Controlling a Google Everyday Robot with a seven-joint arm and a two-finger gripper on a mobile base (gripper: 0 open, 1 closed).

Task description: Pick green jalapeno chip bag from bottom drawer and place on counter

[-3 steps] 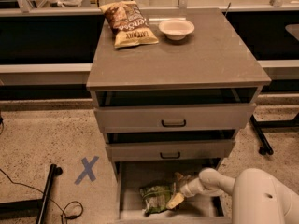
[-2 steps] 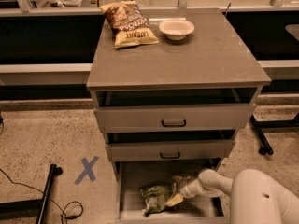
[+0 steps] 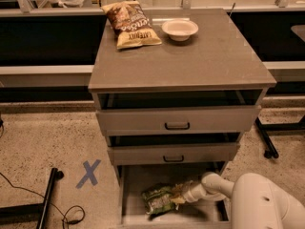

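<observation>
My pincer point(image 3: 179, 195) in the bottom drawer point(image 3: 136, 185), its end blurred into the green jalapeno chip bag point(image 3: 158, 199), drawer front cut by the lower edge, insides of the upper drawers point(image 3: 177, 119) too dark for me to read

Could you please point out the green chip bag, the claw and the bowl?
green chip bag point(image 3: 158, 199), camera view, its middle
claw point(image 3: 178, 197), camera view, tip, at the bag's right edge
bowl point(image 3: 179, 28), camera view, its inside

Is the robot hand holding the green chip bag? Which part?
Can't tell. The gripper is down in the bottom drawer, right at the right end of the green chip bag, but a grip on it doesn't show.
</observation>
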